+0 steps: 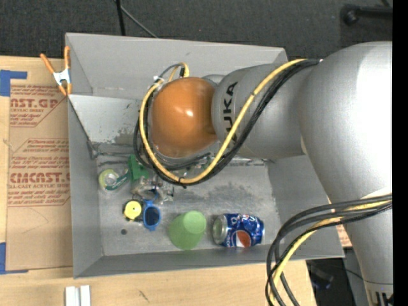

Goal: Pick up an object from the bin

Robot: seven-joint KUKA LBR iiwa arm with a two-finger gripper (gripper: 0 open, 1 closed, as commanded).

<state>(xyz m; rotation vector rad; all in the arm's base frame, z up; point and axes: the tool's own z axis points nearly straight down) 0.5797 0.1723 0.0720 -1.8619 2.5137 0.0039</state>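
Grey bin [252, 190] floor bears every loose thing unlifted, so the pick appears not yet made. The gripper [154, 189], under the arm's orange cover [182, 116], sits low, up and left of the green cup [187, 229], just above a small blue piece [152, 217] and a yellow one [132, 210] lying left of that cup. Whether it is open or closed cannot be told and nothing shows in its grasp, so gripping and lifting seem left to do.

bare bin floor [255, 187] lies open at middle right. a green cup [187, 229] and a crushed blue can [239, 230] line the front wall; a yellow disc [132, 210], blue cap [152, 217] and clear roll [109, 179] crowd the left; the arm [268, 116] overhangs the back.
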